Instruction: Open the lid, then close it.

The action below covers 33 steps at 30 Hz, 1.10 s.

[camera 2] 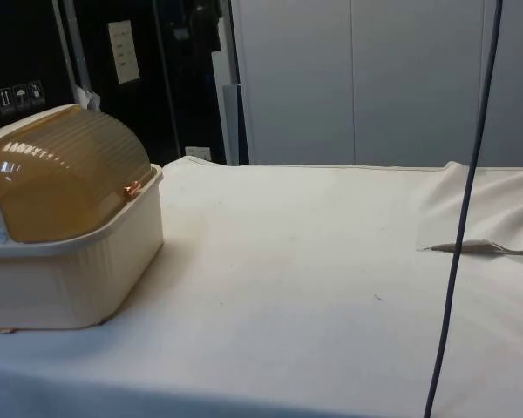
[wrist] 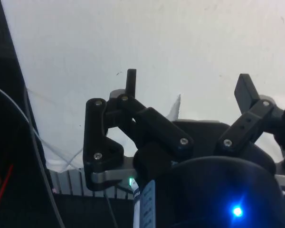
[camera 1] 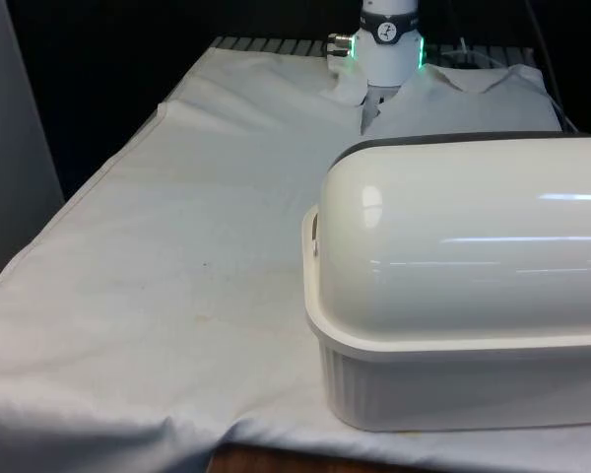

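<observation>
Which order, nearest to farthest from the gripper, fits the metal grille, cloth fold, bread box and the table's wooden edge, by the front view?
1. metal grille and cloth fold, far end: too close to call; the wrist view shows the gripper above both.
2. bread box, front view's right.
3. wooden edge, near end.

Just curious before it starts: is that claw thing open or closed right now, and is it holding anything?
Gripper: open, fingers spread wide over the white cloth, holding nothing.
</observation>
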{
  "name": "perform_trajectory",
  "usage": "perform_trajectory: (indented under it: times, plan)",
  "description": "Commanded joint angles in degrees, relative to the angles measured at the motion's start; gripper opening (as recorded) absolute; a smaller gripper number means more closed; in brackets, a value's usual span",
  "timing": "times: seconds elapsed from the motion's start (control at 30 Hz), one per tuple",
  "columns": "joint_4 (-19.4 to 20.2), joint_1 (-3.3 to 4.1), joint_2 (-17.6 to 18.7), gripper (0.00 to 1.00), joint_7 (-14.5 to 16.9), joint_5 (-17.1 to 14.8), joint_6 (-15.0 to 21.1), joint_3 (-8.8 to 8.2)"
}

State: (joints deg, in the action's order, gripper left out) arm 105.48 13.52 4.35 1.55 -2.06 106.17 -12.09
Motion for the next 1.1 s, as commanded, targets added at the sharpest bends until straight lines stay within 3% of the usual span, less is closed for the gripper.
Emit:
perform_trajectory:
  times: [0.0, 0.23, 0.27, 0.33, 0.53, 1.07]
  plan:
    - [-0.1, 0.0, 0.1, 1.0, -0.2, 0.0, 0.1, 0.17]
    - [0.5, 0.34, 1.1, 1.0, -1.6, -0.1, 3.0, 1.49]
    - [0.2, 0.23, 1.1, 1.0, -1.3, 0.0, 2.1, 1.49]
    - [1.0, 0.46, 1.5, 1.0, -2.1, -0.1, 4.4, 2.01]
    - [2.2, 0.34, 2.1, 1.0, -2.3, 0.0, 6.3, 2.81]
    - [7.4, 0.4, 3.6, 1.0, -2.3, 0.2, 17.1, 3.9]
